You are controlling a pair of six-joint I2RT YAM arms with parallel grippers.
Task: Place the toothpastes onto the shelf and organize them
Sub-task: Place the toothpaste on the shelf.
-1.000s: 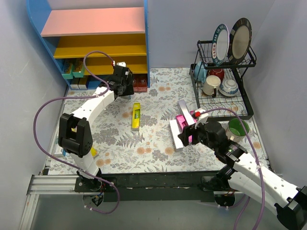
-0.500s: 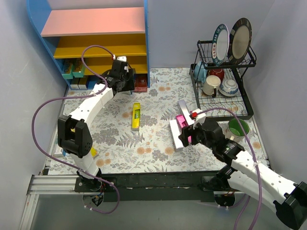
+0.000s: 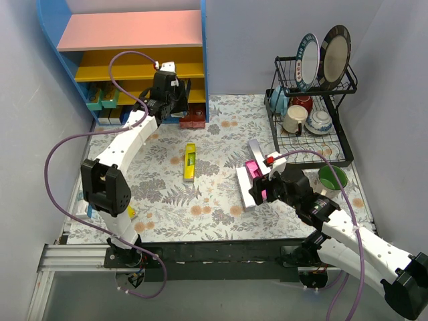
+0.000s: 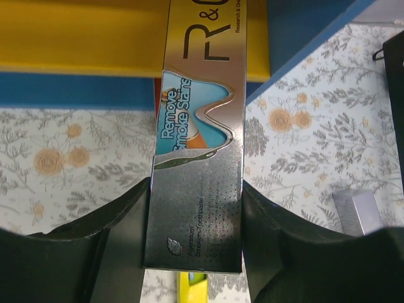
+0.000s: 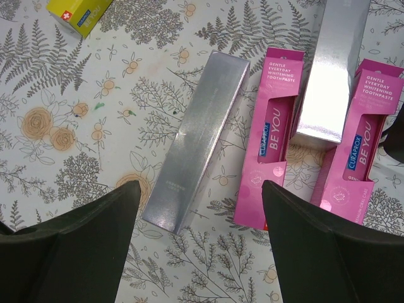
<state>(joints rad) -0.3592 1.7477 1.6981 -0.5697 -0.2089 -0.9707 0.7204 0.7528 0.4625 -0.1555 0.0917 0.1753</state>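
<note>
Your left gripper (image 4: 194,202) clamps a silver toothpaste box (image 4: 199,113) before the shelf (image 3: 127,30). Your right gripper (image 5: 201,189) hangs open above a loose silver box (image 5: 196,139) and pink boxes (image 5: 271,132).

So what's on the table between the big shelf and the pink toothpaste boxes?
One yellow toothpaste box and a silver box lie between the shelf and the pink boxes; the top view shows it.

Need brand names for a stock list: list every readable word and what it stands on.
"R&" (cut off), "Remove Smoke Stains": silver cardboard toothpaste box in the left end effector.
"GENTLE EVERYDAY WHITENING TOOTHPASTE", "CURAPROX BE YOU": both pink cardboard toothpaste boxes.
Too small to read: print on the yellow cardboard box, the silver box's fine print.
</note>
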